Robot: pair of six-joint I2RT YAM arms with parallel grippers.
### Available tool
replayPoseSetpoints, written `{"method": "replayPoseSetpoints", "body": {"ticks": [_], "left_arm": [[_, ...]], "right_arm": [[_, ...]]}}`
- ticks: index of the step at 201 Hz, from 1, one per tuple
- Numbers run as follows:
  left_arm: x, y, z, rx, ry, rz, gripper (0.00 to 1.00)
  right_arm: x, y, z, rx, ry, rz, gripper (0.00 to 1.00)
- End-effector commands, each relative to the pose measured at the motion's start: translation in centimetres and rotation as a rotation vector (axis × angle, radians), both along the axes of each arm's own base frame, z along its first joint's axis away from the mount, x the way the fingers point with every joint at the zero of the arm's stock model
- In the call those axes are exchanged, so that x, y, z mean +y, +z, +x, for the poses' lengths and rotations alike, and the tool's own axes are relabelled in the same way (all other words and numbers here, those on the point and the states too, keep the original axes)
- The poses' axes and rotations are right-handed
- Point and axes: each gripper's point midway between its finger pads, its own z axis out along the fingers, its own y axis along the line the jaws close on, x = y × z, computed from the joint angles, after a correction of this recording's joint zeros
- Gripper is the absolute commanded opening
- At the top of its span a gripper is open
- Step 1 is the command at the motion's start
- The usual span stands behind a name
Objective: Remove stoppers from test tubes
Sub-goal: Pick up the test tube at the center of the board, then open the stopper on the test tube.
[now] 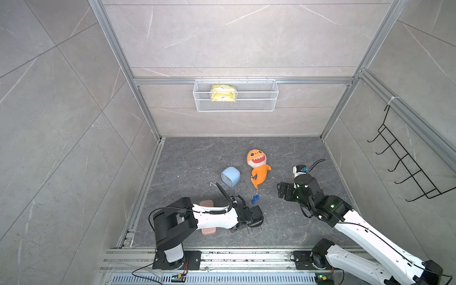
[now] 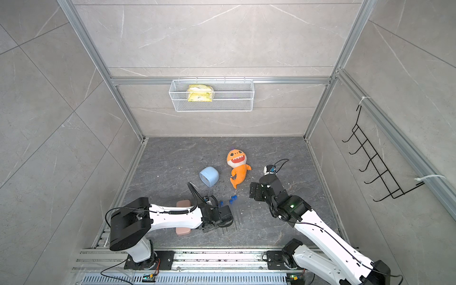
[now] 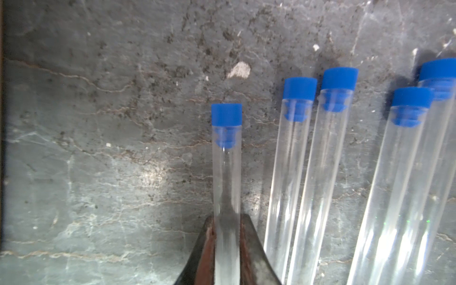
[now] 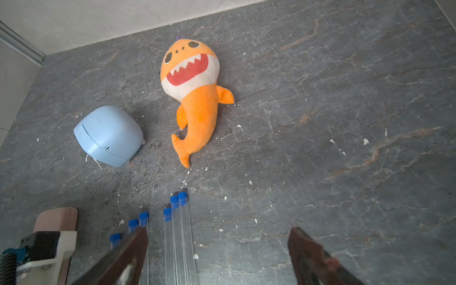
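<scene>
Several clear test tubes (image 3: 291,177) lie side by side on the dark stone floor, each with a blue stopper (image 3: 299,88) seated in its mouth. My left gripper (image 3: 227,218) is shut on one test tube (image 3: 226,177) at mid-length, and its stopper (image 3: 226,113) is still in place. In both top views the left gripper (image 1: 256,223) (image 2: 225,222) sits low over the tubes (image 2: 238,217), near the blue stoppers (image 1: 255,198) (image 2: 233,199). My right gripper (image 4: 218,230) (image 1: 280,190) hovers open to the right of the tubes, holding nothing.
A pale blue cup (image 1: 230,176) and an orange shark plush (image 1: 257,170) lie beyond the tubes. A pink case (image 1: 208,230) lies partly under the left arm. A wire basket (image 1: 235,106) hangs on the back wall, a black hook rack (image 1: 404,162) on the right wall.
</scene>
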Motion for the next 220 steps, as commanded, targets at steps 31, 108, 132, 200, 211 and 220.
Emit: {"method": "replayPoseSetpoints", "body": {"ticks": [31, 108, 132, 200, 211, 220], "left_arm": [[2.8, 1.6, 0.8, -0.067, -0.105, 0.100, 0.10], [3.6, 11.6, 4.6, -0.464, -0.370, 0.097, 0.12], [3.1, 14.0, 5.5, -0.568, -0.472, 0.085, 0.13], [-3.3, 16.5, 7.9, -0.791, -0.806, -0.062, 0.14], [-4.4, 16.1, 8.3, -0.791, -0.840, -0.082, 0.14], [-5.3, 15.7, 8.5, -0.786, -0.872, -0.099, 0.13]], "right_arm": [[0.5, 0.1, 0.0, -0.012, 0.014, 0.022, 0.91], [1.2, 1.1, -0.1, -0.046, 0.043, 0.084, 0.91], [1.7, 1.6, -0.2, -0.061, 0.061, 0.115, 0.91], [4.1, 6.0, -0.5, -0.183, 0.222, 0.228, 0.89], [4.5, 6.3, -0.4, -0.184, 0.229, 0.259, 0.88], [4.8, 6.4, -0.2, -0.180, 0.233, 0.284, 0.87]]}}
